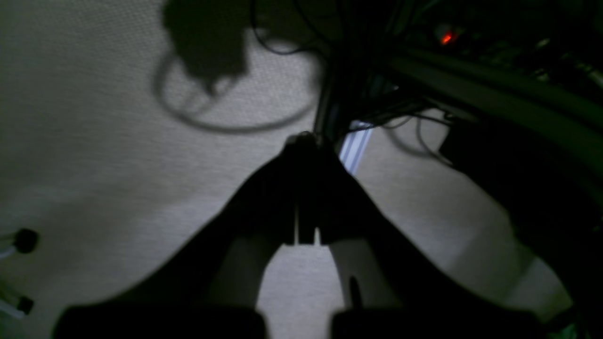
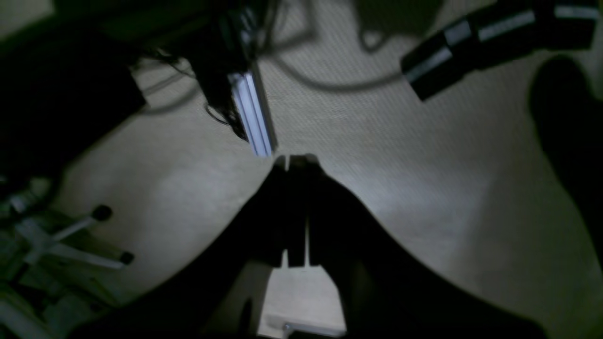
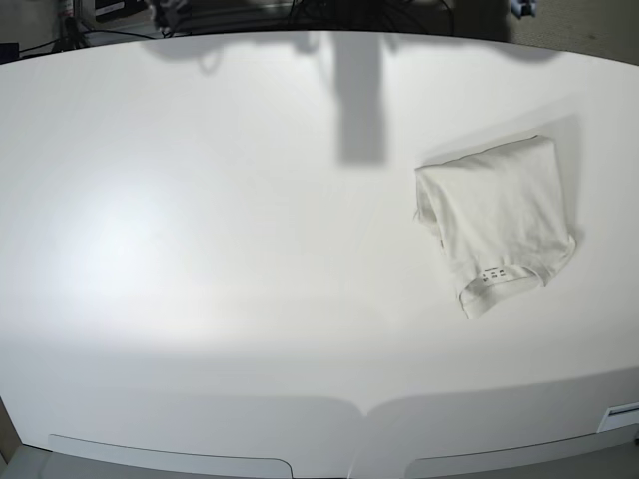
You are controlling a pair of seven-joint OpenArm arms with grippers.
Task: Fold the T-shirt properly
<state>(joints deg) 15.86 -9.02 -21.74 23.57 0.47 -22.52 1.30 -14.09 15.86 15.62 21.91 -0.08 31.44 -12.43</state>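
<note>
The off-white T-shirt (image 3: 499,220) lies on the white table (image 3: 200,249) at the right in the base view. It is folded into a compact rectangle with its neck label (image 3: 496,272) near the front edge. Neither arm shows in the base view. In the left wrist view my left gripper (image 1: 306,141) is shut with nothing between its dark fingers, over grey carpet. My right gripper (image 2: 297,160) is likewise shut and empty in the right wrist view, above the same floor. The T-shirt is out of both wrist views.
An aluminium rail (image 2: 252,113) and dark cables (image 1: 235,125) run across the carpet below the grippers. Black-tipped legs (image 2: 101,213) stand at the left of the right wrist view. A red light (image 1: 446,37) glows among dark equipment.
</note>
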